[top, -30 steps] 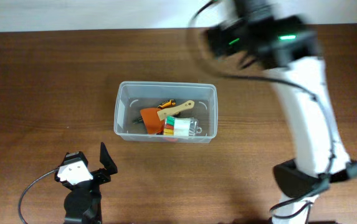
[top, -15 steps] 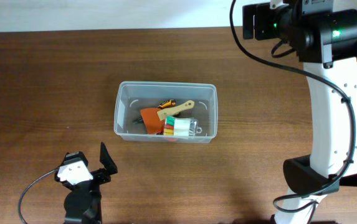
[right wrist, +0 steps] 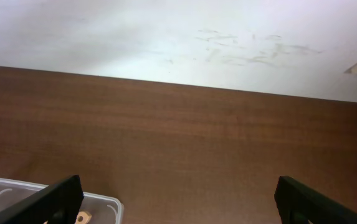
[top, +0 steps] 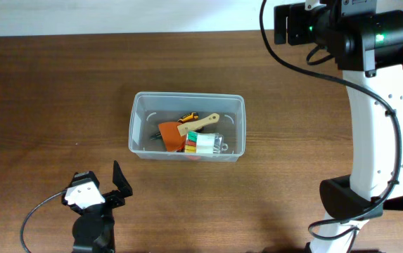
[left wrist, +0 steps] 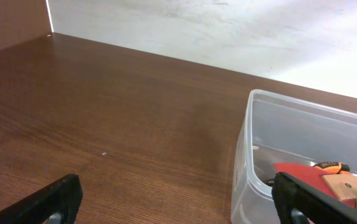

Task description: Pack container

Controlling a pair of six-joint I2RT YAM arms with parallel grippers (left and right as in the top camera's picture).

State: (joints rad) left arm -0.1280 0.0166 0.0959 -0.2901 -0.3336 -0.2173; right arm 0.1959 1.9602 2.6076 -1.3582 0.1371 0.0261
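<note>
The container (top: 132, 128) is a clear plastic bin in the middle of the table. Inside lie an orange scraper with a wooden handle (top: 176, 131), a small clear case of coloured bits (top: 205, 144) and an orange-and-black tool (top: 189, 117). My left gripper (top: 100, 183) is open and empty, low at the front left, short of the bin; its wrist view (left wrist: 178, 200) shows the bin's near corner (left wrist: 248, 155) to the right. My right gripper (top: 292, 24) is open and empty, raised at the far right; its wrist view (right wrist: 178, 200) shows the bin's corner (right wrist: 97, 205) at lower left.
The brown wooden table (top: 46, 91) ends at a white wall (top: 117, 14) along the back. The right arm's white upright link (top: 373, 133) and its base (top: 349, 200) stand at the right side. A cable (top: 36, 214) loops by the left arm.
The right arm's head swung to the right a second ago and has held still since. The left arm and the bin's contents have not moved.
</note>
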